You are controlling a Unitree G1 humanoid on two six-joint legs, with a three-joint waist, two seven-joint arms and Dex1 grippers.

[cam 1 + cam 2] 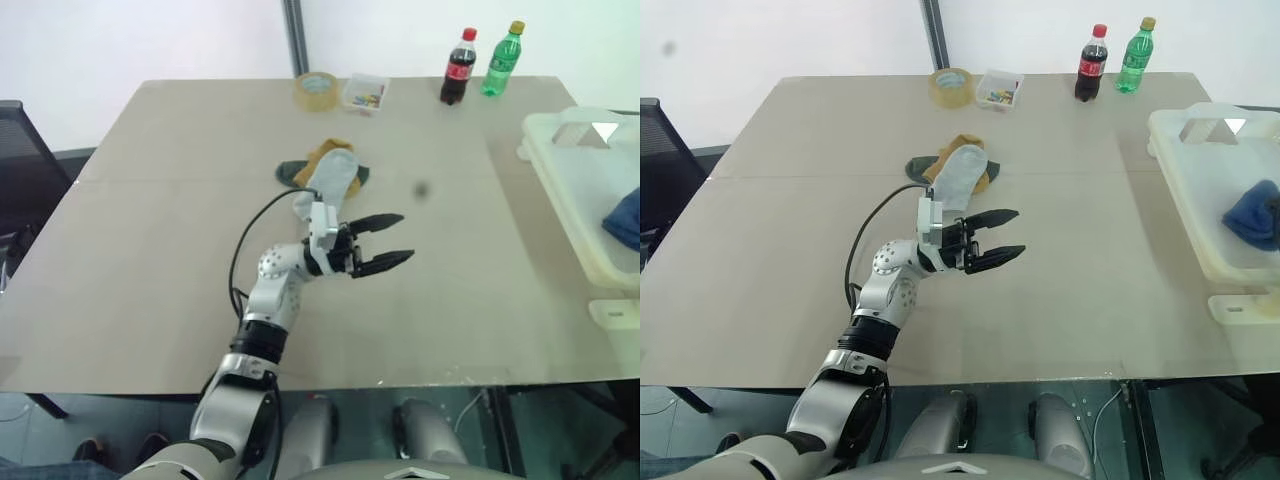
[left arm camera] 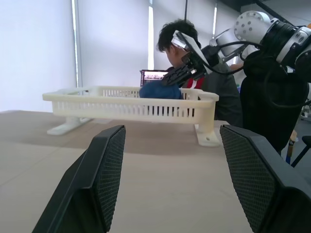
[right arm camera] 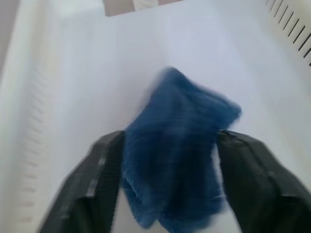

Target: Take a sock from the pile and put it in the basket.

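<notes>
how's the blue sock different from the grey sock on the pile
The blue sock is dark blue and lies inside the basket, between the fingers of the right hand, which stand apart. The grey sock is pale and sits atop the pile mid-table, with no hand on it. Both look like soft ankle socks.

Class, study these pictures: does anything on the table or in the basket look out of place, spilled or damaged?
Nothing stands out. The pile of socks sits loosely heaped mid-table, both bottles stand upright, and one blue sock is in the basket.
</notes>
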